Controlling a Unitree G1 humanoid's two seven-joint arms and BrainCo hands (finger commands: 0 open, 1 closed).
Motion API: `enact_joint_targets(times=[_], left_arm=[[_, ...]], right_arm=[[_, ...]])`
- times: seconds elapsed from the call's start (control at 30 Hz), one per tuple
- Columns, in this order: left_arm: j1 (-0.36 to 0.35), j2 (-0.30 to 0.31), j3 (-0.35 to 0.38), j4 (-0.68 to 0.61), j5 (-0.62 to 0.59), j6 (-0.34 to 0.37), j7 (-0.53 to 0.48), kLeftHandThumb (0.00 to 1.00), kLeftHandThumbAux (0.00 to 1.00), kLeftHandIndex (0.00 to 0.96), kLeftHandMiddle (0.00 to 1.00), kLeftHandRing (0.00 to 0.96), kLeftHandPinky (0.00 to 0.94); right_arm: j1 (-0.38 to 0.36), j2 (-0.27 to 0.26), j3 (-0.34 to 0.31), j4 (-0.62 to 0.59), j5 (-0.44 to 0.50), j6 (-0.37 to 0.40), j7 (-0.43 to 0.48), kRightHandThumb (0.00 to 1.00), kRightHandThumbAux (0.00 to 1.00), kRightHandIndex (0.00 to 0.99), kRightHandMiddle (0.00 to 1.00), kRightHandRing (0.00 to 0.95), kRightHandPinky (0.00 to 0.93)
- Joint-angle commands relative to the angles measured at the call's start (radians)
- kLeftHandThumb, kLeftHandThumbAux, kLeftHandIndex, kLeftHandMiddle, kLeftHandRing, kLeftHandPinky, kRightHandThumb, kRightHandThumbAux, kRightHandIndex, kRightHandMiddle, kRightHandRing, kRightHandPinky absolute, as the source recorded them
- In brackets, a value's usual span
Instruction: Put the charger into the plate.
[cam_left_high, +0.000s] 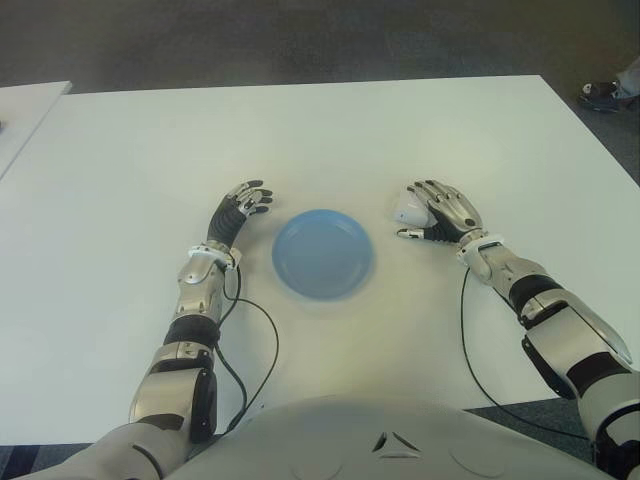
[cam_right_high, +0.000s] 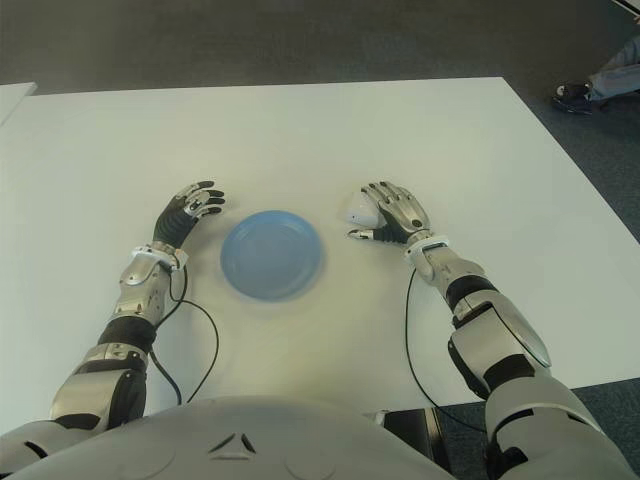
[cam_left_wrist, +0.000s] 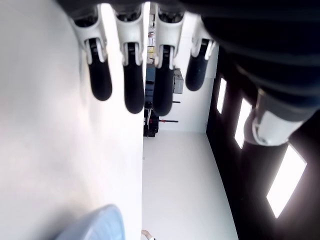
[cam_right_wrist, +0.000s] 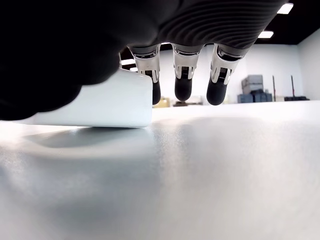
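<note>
A white charger (cam_left_high: 408, 209) lies on the white table (cam_left_high: 320, 140), just right of a round blue plate (cam_left_high: 323, 253). My right hand (cam_left_high: 440, 212) is over the charger's right side, its fingers stretched out and its thumb low at the near side. In the right wrist view the charger (cam_right_wrist: 100, 102) sits flat on the table and the fingertips (cam_right_wrist: 183, 90) hang straight past it, not closed around it. My left hand (cam_left_high: 243, 205) shows left of the plate with relaxed fingers and holds nothing. The plate has nothing in it.
A second white table (cam_left_high: 25, 100) stands at the far left. A person's shoe (cam_left_high: 605, 93) shows on the floor beyond the table's right corner. Black cables (cam_left_high: 268, 330) trail from both wrists toward my body.
</note>
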Motion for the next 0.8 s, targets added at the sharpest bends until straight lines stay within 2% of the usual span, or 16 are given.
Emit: enact_joint_targets(times=[0.03, 0.43, 0.7, 0.8], left_arm=[[0.032, 0.005, -0.002, -0.002, -0.006, 0.027, -0.015, 0.0, 0.494, 0.252, 0.339, 0.332, 0.316], [0.042, 0.004, -0.005, -0.017, 0.001, 0.022, -0.01, 0.0, 0.491, 0.263, 0.346, 0.337, 0.323], [0.043, 0.002, -0.006, -0.019, 0.002, 0.026, -0.004, 0.0, 0.493, 0.268, 0.351, 0.345, 0.321], [0.042, 0.002, -0.006, -0.016, 0.002, 0.025, -0.003, 0.0, 0.49, 0.267, 0.353, 0.347, 0.321]], right_arm=[[0.076, 0.037, 0.042, 0.041, -0.023, 0.008, 0.058, 0.296, 0.22, 0.0, 0.001, 0.001, 0.031], [0.079, 0.043, 0.044, 0.035, -0.021, -0.002, 0.031, 0.312, 0.156, 0.0, 0.054, 0.031, 0.032], [0.077, 0.05, 0.047, 0.036, -0.023, -0.004, -0.008, 0.301, 0.175, 0.007, 0.113, 0.09, 0.122], [0.075, 0.054, 0.05, 0.036, -0.026, -0.002, -0.03, 0.301, 0.206, 0.046, 0.174, 0.157, 0.206]])
